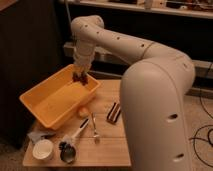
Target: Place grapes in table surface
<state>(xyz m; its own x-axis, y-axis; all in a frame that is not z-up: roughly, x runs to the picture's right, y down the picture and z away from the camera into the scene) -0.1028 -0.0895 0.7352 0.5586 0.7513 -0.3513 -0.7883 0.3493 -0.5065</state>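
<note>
My gripper hangs from the white arm over the far rim of the yellow bin. It is shut on the grapes, a small dark reddish cluster that shows just under the fingertips, lifted above the bin's floor. The table surface, light tan wood, lies to the right of and in front of the bin. The big white arm covers the table's right side.
A dark striped rectangular item lies on the table right of the bin. An orange fruit sits by the bin's corner. A metal utensil, a white-handled tool, a white cup and a grey cloth fill the front left.
</note>
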